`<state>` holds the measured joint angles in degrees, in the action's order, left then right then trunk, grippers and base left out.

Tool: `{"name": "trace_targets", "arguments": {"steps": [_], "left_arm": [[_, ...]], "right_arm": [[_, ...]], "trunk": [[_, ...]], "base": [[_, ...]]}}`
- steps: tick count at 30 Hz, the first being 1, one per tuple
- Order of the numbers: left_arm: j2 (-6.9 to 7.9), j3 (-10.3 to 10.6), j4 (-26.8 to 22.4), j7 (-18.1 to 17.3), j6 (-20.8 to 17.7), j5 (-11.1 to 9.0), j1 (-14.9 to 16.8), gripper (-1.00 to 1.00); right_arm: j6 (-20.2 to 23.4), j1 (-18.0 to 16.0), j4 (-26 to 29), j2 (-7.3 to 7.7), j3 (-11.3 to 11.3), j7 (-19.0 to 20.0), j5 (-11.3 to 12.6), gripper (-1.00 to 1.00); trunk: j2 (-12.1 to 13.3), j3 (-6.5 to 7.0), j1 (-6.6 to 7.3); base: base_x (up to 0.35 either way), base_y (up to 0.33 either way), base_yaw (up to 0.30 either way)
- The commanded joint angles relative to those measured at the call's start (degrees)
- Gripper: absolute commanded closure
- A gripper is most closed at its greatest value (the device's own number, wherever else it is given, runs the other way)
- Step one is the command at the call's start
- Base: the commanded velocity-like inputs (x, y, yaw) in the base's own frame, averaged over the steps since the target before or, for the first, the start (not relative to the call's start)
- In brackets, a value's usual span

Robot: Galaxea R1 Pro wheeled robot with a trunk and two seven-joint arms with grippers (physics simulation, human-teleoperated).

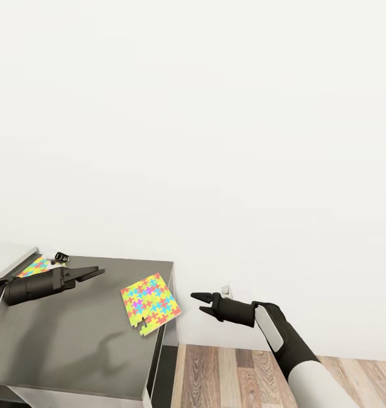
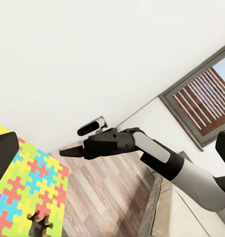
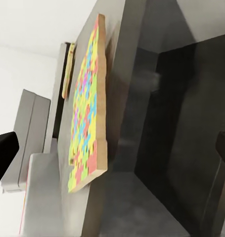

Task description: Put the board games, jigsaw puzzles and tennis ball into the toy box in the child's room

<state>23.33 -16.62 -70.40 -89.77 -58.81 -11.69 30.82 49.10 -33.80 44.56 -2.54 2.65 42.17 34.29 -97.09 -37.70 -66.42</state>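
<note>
Head view: left arm [image 1: 34,285] over table [image 1: 74,340], right arm [image 1: 283,340] beside it.

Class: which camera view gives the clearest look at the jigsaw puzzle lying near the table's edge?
The head view: the whole jigsaw puzzle lies flat on the table, overhanging its edge. The left wrist view catches one corner; the right wrist view sees it nearly edge-on.
</note>
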Motion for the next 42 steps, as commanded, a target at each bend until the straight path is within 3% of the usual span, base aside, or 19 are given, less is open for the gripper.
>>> {"name": "trace_targets", "arguments": {"steps": [1,12,34,42], "left_arm": [[0.02,0.01,0.00,-0.24,-0.61,0.05,0.03,-1.00],[0.05,0.00,0.00,-0.24,-0.68,0.02,0.03,-1.00],[0.05,0.00,0.00,-0.24,-0.66,0.01,0.03,-1.00],[0.05,0.00,0.00,-0.24,-0.63,0.07,0.03,-1.00]], "right_arm": [[0.42,-0.03,0.03,-0.08,-0.02,0.00,0.11,-1.00],[0.81,-0.03,0.16,-0.39,-0.02,0.16,0.24,-1.00],[0.91,-0.03,0.59,-0.53,0.12,0.86,0.25,-1.00],[0.91,-0.03,0.61,-1.52,0.45,0.90,0.25,-1.00]], "trunk": [[-0.03,-0.06,0.00],[-3.64,-1.67,-1.97],[-3.64,-1.67,-1.97],[-3.64,-1.67,-1.97]], "base": [[0.000,0.000,0.000],[0.000,0.000,0.000],[0.000,0.000,0.000],[0.000,0.000,0.000]]}}
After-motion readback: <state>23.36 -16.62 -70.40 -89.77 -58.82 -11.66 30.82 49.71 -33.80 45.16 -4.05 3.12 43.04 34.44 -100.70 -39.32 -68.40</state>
